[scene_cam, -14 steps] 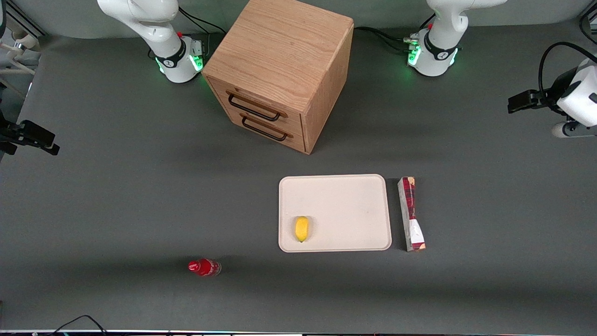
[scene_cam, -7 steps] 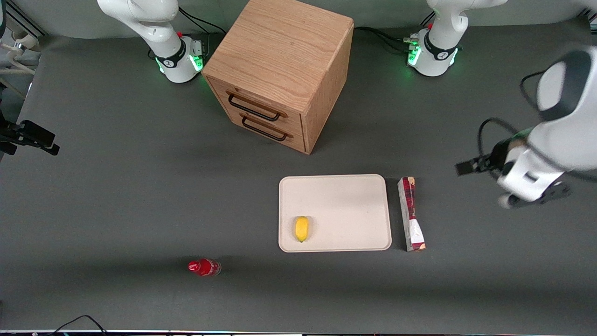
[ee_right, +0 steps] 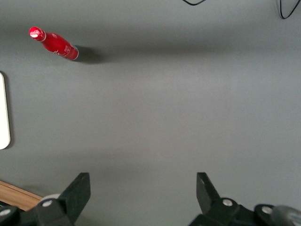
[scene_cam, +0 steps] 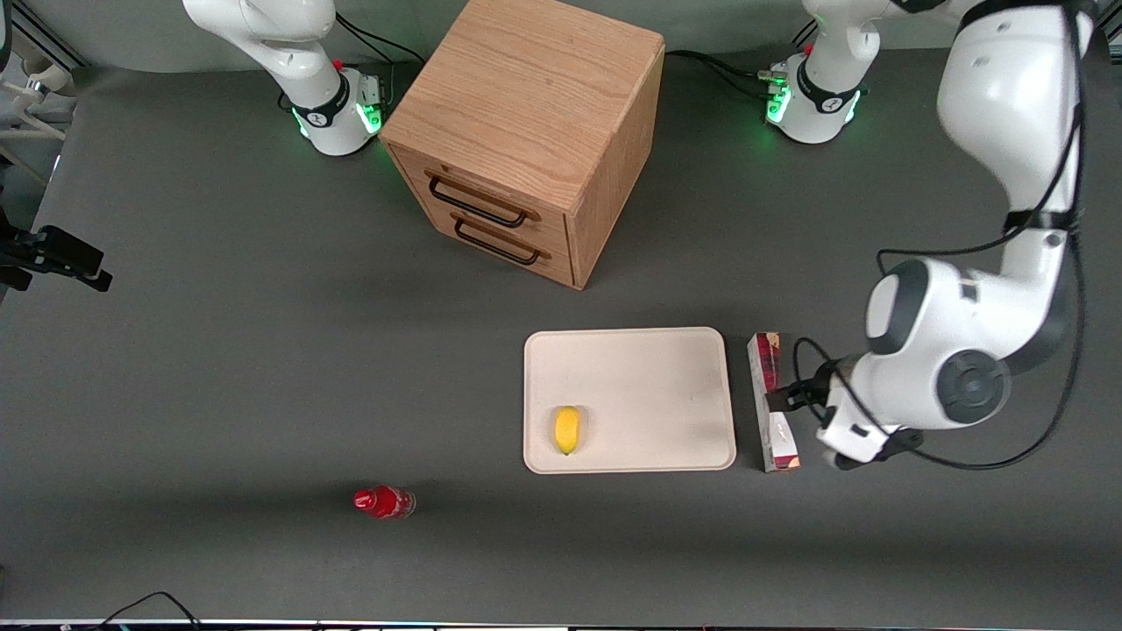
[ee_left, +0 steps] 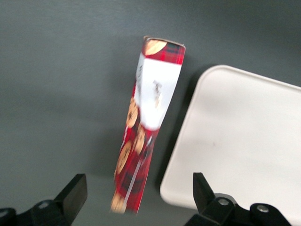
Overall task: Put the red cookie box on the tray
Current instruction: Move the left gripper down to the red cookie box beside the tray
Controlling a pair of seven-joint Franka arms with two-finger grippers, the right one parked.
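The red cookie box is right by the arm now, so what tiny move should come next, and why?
Probably lower straight down. The gripper hangs open above the red cookie box, one finger to each side of it, touching nothing. The box lies flat on the table beside the tray, so descending should bring the fingers around it for a grasp.

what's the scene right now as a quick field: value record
gripper: gripper open, above the red cookie box, not touching it
red cookie box: lying on the table beside the tray, not on it
tray: holds a yellow fruit
red bottle: red bottle lying on the table toward the parked arm's end
cabinet: wooden drawer cabinet, both drawers shut
task status: box not yet grasped
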